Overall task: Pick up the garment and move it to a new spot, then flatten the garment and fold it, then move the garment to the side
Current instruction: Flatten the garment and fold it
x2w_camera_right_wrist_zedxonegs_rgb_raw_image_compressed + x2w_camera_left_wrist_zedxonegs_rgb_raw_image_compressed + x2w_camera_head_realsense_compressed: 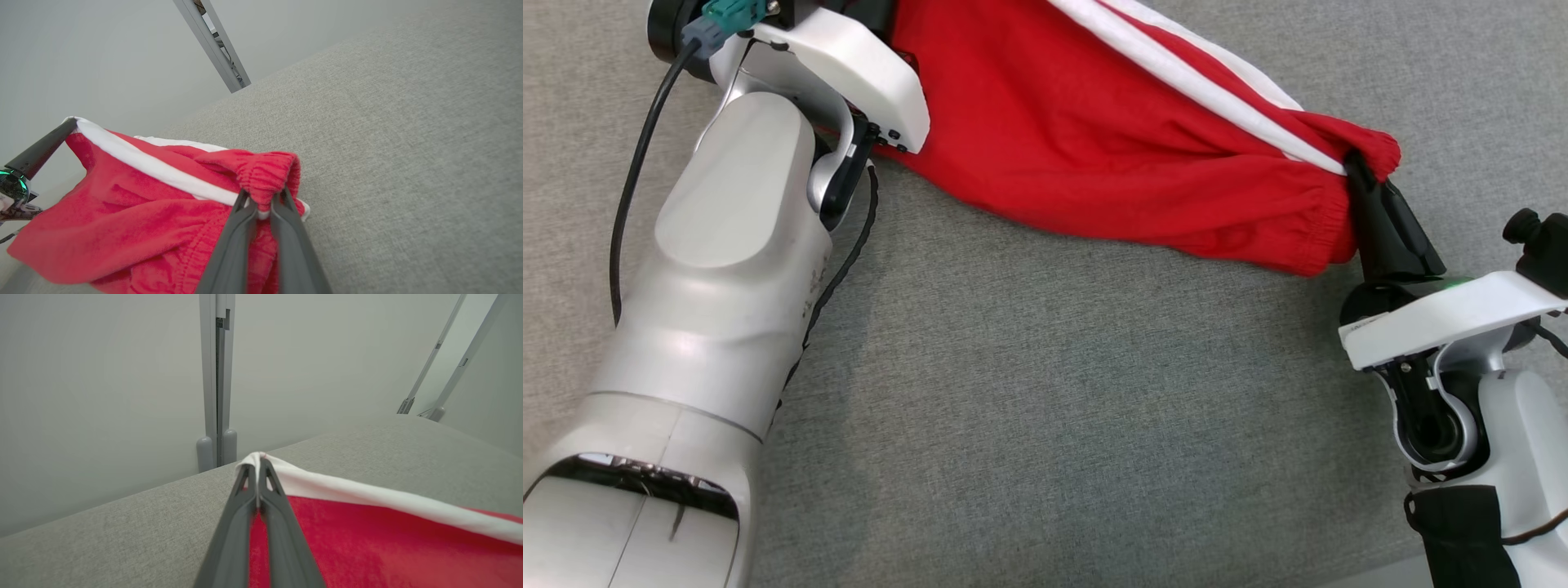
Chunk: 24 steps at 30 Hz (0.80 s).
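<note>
The left claw (257,467) is pinching one end of the red shorts (1094,139) at the white side stripe (367,494), its jaws pressed together on the cloth. The right claw (263,201) is gripping the gathered elastic band (261,173) at the opposite end, jaws narrow around the bunched fabric. The shorts are hanging stretched between the two claws over the grey cloth-covered bench (1054,408), sagging along the lower edge. Whether that edge is touching the bench I cannot tell.
</note>
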Motion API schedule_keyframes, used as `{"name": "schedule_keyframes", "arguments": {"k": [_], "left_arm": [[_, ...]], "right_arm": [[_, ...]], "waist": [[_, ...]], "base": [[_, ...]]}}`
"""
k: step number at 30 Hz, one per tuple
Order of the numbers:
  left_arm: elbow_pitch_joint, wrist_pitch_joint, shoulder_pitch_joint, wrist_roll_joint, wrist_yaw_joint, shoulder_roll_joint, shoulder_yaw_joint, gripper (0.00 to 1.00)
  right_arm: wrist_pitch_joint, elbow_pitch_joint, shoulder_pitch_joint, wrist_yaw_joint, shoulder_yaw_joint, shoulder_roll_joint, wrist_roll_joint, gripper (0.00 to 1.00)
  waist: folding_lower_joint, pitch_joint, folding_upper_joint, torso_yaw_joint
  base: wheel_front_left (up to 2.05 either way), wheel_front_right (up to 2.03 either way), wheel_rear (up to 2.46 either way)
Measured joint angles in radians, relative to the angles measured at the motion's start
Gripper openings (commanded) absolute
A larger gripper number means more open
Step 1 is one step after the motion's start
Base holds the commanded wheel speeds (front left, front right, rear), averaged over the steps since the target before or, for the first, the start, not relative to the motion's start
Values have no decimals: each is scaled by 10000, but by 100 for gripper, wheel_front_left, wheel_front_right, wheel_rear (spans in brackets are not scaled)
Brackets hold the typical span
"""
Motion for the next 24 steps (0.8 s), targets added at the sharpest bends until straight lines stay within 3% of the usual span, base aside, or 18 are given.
{"name": "schedule_keyframes", "arguments": {"k": [5, 6, 7, 8, 15, 24], "left_arm": [[1101, -27, -496, -481, 0, -71, -506, 0], [1252, -27, -548, -654, 0, -79, -614, 0], [1411, 31, -593, -848, 0, -92, -761, 33], [1522, 59, -620, -986, 0, -102, -903, 100], [1785, -6, -623, -1894, 10, -127, -1166, 100], [-1634, -59, 1486, -1072, 1317, 144, 387, 100]], "right_arm": [[-182, 221, -172, 0, 267, 6, 240, 3], [-186, 242, -183, 0, 332, 6, 240, 34], [-209, 249, -199, 0, 391, 6, 236, 76], [-274, 251, -221, 0, 435, 8, 230, 100], [-667, -399, 135, 0, 619, -92, -769, 100], [-1965, -1287, 1069, 0, 123, -575, -2286, 100]], "waist": [[0, 110, 0, -176], [0, 116, 0, -202], [0, 116, 0, -224], [0, 114, 1, -239], [0, 19, 0, -118], [0, -351, 0, 220]], "base": [[0, 0, 0], [0, 0, 0], [0, 0, 0], [0, 0, 0], [0, 0, 0], [0, 0, 0]]}}
